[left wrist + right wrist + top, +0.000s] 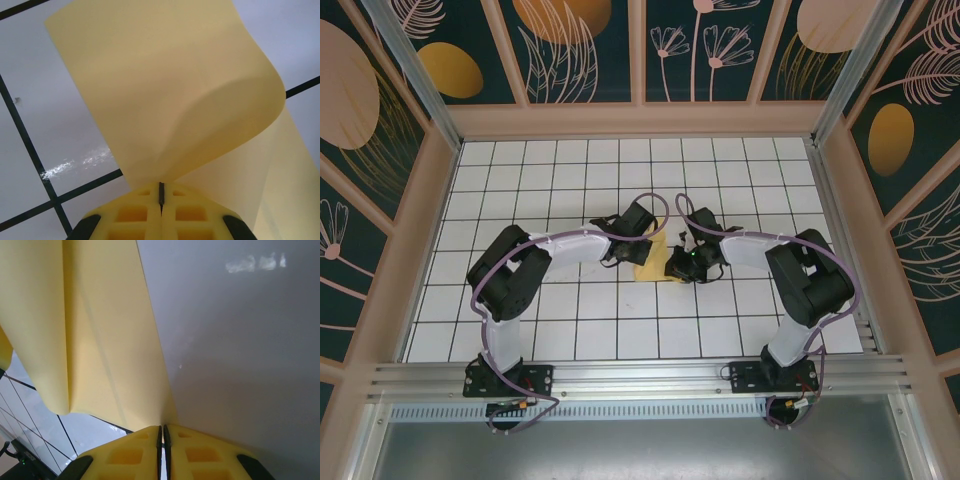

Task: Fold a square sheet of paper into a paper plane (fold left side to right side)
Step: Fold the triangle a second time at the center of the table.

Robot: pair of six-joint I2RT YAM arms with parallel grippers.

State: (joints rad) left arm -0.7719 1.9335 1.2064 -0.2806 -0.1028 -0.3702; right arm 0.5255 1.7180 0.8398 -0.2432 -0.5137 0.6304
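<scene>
The square sheet of paper [647,270] is plain yellow and lies at the middle of the white grid table, between the two grippers. In the left wrist view the sheet [165,90] rises from the jaws and curls over itself in a soft bend, with a flatter layer beneath at the right. My left gripper [161,190] is shut on its edge, and in the top view it [624,254] stands at the sheet's left side. My right gripper [163,429] is at the sheet's right edge, and its jaws are slightly open. From above it [678,265] sits just right of the paper.
The white tiled table [570,180] is boxed in by patterned walls [400,200] at left, back and right. A metal rail [640,378] with both arm bases runs along the near edge. Both arms bend inward over the table's middle.
</scene>
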